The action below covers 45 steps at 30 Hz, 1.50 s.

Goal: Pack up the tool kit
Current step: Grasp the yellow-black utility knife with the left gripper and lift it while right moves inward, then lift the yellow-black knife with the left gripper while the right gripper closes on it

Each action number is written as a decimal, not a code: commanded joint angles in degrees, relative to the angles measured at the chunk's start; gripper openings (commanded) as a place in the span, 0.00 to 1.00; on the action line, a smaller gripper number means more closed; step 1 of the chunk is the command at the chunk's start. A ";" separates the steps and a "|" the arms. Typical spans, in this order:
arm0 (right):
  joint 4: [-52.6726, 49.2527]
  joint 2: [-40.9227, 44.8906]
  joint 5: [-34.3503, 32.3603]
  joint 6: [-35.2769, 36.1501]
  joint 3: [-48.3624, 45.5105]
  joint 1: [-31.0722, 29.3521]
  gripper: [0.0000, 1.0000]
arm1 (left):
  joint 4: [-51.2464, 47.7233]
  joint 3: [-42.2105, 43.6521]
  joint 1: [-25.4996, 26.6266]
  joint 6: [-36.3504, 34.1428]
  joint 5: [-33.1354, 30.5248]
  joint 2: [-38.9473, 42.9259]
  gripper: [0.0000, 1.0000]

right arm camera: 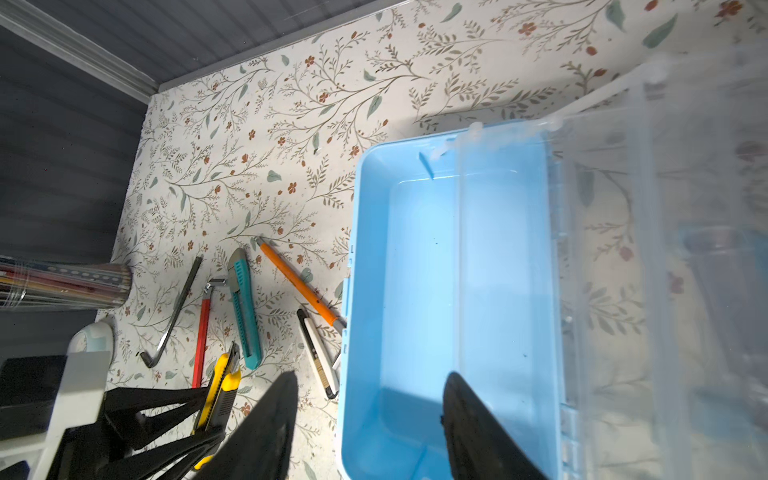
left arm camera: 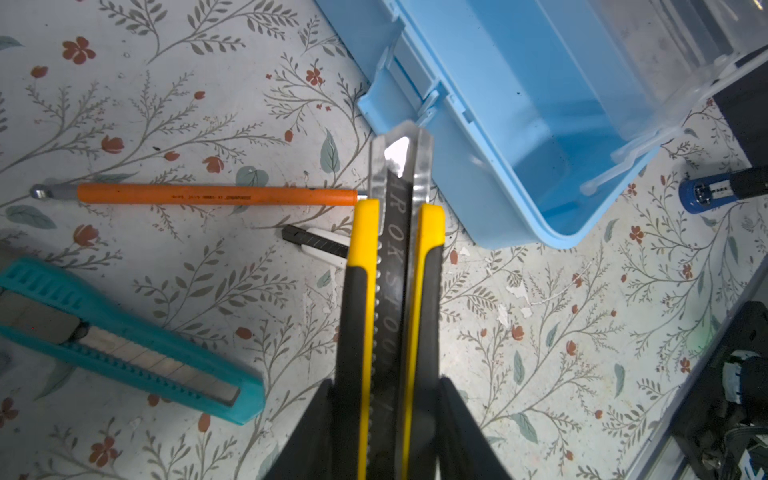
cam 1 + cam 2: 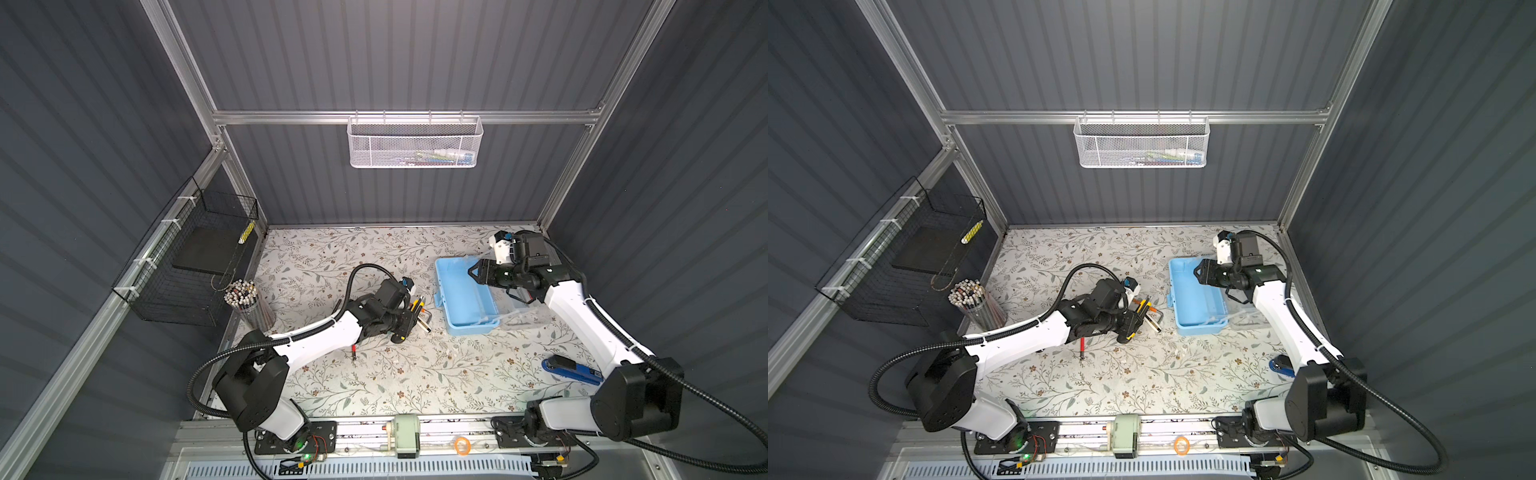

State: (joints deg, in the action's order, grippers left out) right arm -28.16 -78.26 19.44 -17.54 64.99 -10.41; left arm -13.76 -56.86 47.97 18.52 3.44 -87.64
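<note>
Closest to the left wrist lens, the left gripper (image 2: pixel 386 382) is pinching the yellow knife (image 2: pixel 390 270) by its handle, with a finger pressed against each flank. The knife's long axis runs straight out from the grip. Its clear-capped tip points at the box (image 2: pixel 519 83) and stops just short of the latch on the box's wall. Off to one side of the grip, three tools lie flat on the table (image 2: pixel 166 104). An orange tool (image 2: pixel 216 194) lies crosswise to the held knife, one end just beside the capped tip. Nearby are a white knife (image 2: pixel 320 243) and a teal knife (image 2: pixel 124 340).

From the right wrist, the right gripper (image 1: pixel 372 376) stands spread with nothing pinched. One finger shows over the box's inside, the other over the table beside it. Whether either touches the box I cannot tell. The clear lid (image 1: pixel 665 249) is thrown back on the side away from the tools. Beyond the outer finger, a hex key (image 1: pixel 174 307) and a red tool (image 1: pixel 202 332) lie near the teal knife.

In both top views the box (image 3: pixel 461 299) (image 3: pixel 1192 291) sits between the two grippers, its long axis running from the arm bases toward the back wall. The right gripper (image 3: pixel 473 272) (image 3: pixel 1198 272) hangs over the box's far end. The left gripper (image 3: pixel 409 318) (image 3: pixel 1133 320) holds the yellow knife low, with the tip slanting toward the box's long wall.
</note>
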 commanded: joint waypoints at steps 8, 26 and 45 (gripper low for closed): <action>5.06 -1.08 1.19 -4.67 -2.61 -7.08 0.56 | 4.94 -3.21 0.22 2.05 1.03 0.07 0.28; 16.28 -4.11 5.87 -13.87 -6.36 -14.79 0.54 | 11.57 -7.13 0.24 4.97 3.75 -3.76 0.29; 16.81 -5.37 6.63 -15.41 -5.07 -16.39 0.14 | 14.97 -6.30 0.28 6.52 3.84 -3.17 0.46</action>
State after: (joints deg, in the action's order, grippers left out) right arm -10.00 -84.27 26.37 -33.63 59.27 -26.48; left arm -0.10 -62.04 47.97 24.60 7.55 -91.22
